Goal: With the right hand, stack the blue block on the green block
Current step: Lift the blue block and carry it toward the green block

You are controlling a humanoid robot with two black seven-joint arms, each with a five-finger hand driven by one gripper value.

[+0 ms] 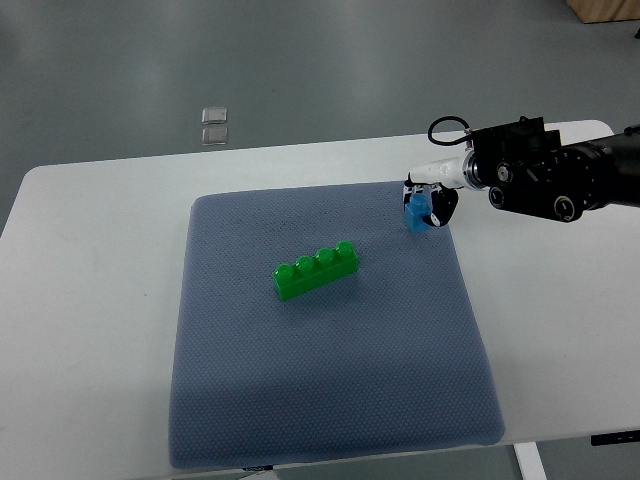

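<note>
Blue block point(417, 212) sits clamped in the right hand's point(430, 205) closed fingers.

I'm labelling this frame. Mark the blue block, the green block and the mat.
blue block point(416, 213), top view, its visible side between the fingers
green block point(318, 275), top view, front face
mat point(330, 380), top view, bare cloth

Nothing readable from my end, honestly: no text, labels, brands or numbers on anything I can see on the bench point(90, 300).
</note>
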